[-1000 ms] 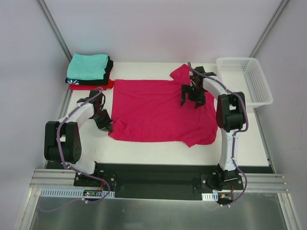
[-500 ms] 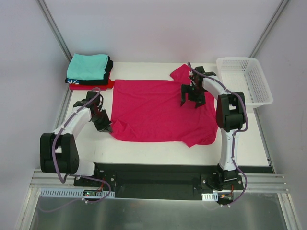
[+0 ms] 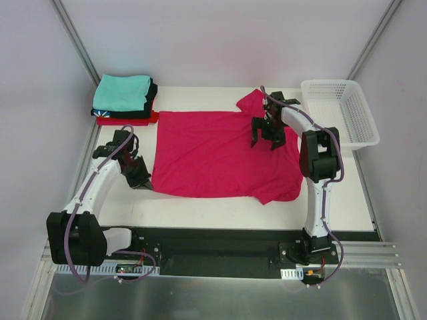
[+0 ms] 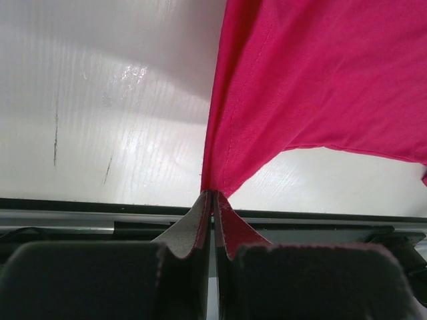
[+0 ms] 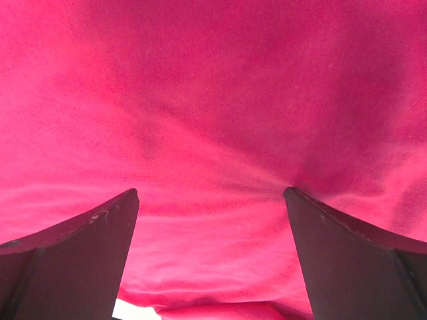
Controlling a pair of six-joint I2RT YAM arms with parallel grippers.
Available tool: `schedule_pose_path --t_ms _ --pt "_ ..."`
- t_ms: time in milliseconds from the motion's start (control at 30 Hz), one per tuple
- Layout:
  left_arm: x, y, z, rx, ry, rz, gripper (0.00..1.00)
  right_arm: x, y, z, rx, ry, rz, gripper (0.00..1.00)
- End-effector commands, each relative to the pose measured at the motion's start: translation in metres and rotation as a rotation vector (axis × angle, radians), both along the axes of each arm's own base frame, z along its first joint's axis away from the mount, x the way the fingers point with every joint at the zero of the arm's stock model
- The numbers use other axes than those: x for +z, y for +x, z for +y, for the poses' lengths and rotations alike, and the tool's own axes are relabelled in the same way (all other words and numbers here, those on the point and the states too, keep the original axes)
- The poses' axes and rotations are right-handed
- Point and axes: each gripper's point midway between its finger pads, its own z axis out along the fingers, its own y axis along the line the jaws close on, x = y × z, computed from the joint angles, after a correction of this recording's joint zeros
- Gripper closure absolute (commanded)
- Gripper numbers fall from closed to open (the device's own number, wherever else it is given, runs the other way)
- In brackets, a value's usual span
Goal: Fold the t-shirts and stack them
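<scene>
— Did you catch that? The left end effector [image 4: 212,197] has just pinched shut on the crimson-pink t-shirt [image 3: 220,153]. A moment ago its jaws had a little gap; now they are pressed together with a fold of the cloth's edge caught between them.

— Which part of the shirt?

— The corner on the near side of the folded stack [image 3: 123,100], towards the arm bases. The arm has also swung outward and nearer since then, and the rumpled bit at that corner looks drawn straighter. From the wrist view the cloth runs taut up from the tips.

— And the shirt as a whole?

— It hasn't moved. It lies spread flat on the table [image 3: 220,207] just beside the stack, between it and the white basket [image 3: 337,107]. The stack has teal on top, then black, with red at the bottom.

— What about the other arm?

— No change. The right end effector [image 3: 268,141] sits over the part of the shirt farthest from the stack, with its fingers spread wide and nothing between them. I can't tell whether they touch the cloth.

— So what does that mean?

— I'd say the corner has been pulled smooth and the left end effector can let it go. The fold itself isn't done, and this shirt is not yet on the stack. If the right side is meant to anchor the cloth, a hard pull could drag the whole shirt.
</scene>
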Motion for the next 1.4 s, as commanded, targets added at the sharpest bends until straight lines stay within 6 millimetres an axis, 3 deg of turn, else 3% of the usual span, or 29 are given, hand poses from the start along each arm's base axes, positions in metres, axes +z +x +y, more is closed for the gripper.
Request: schedule_pose_path --t_ms 0,133,367,567,667,700,767,800,933,967,1000,1033,1067,1100,1133,1167,1200,1233,1267,1367 --pt "0.004 -0.011 0.005 -0.01 0.02 0.013 1.0 -0.001 0.003 0.002 0.017 0.01 0.004 0.04" --pt "0.002 -0.015 0.005 -0.013 0.022 0.018 0.98 0.0 0.004 0.003 0.02 0.01 0.003 0.04" --pt "0.015 -0.011 0.005 -0.01 0.022 -0.017 0.67 -0.001 0.004 0.003 0.022 0.006 0.003 0.04" --pt "0.042 0.007 -0.001 -0.019 -0.013 -0.06 0.58 -0.001 0.004 0.004 0.018 0.008 0.007 0.04" --pt "0.046 0.023 -0.012 -0.046 -0.016 -0.067 0.58 0.007 -0.001 0.004 0.017 0.009 0.007 0.04" --pt "0.051 0.03 -0.017 -0.062 -0.017 -0.087 0.58 0.022 -0.001 0.003 0.016 0.006 -0.025 0.04" --pt "0.049 0.044 -0.033 -0.106 -0.014 -0.1 0.58 0.033 -0.008 -0.001 0.02 -0.009 -0.033 0.04" --pt "0.052 0.052 -0.04 -0.122 -0.021 -0.124 0.58 0.052 -0.009 -0.005 0.016 -0.019 -0.075 0.04" --pt "0.044 0.083 -0.081 -0.221 -0.025 -0.153 0.6 0.089 -0.033 -0.018 -0.024 -0.052 -0.121 0.04" --pt "0.032 0.095 -0.091 -0.24 -0.03 -0.141 0.6 0.093 -0.039 -0.022 -0.036 -0.057 -0.131 0.04" --pt "0.034 0.101 -0.105 -0.271 -0.041 -0.159 0.61 0.085 -0.056 -0.028 -0.043 -0.088 -0.106 0.04" --pt "0.032 0.106 -0.114 -0.281 -0.058 -0.157 0.62 0.108 -0.062 -0.033 -0.059 -0.082 -0.177 0.04" --pt "0.021 0.112 -0.12 -0.287 -0.063 -0.13 0.62 0.111 -0.07 -0.036 -0.073 -0.086 -0.185 0.04" --pt "0.026 0.118 -0.132 -0.308 -0.085 -0.148 0.62 0.104 -0.088 -0.042 -0.08 -0.104 -0.161 0.03" --pt "0.024 0.121 -0.137 -0.313 -0.09 -0.144 0.62 0.118 -0.099 -0.046 -0.085 -0.098 -0.197 0.02" --pt "0.018 0.121 -0.141 -0.323 -0.094 -0.127 0.62 0.117 -0.108 -0.054 -0.099 -0.127 -0.206 0.01" --pt "0.02 0.123 -0.146 -0.331 -0.102 -0.131 0.62 0.116 -0.116 -0.058 -0.101 -0.134 -0.208 0.0" --pt "0.018 0.12 -0.152 -0.346 -0.109 -0.125 0.62 0.103 -0.134 -0.064 -0.098 -0.155 -0.169 0.03" --pt "0.017 0.118 -0.155 -0.355 -0.109 -0.123 0.62 0.11 -0.142 -0.067 -0.104 -0.153 -0.201 0.04" --pt "0.01 0.105 -0.16 -0.377 -0.093 -0.111 0.62 0.1 -0.167 -0.081 -0.113 -0.195 -0.185 0.06"
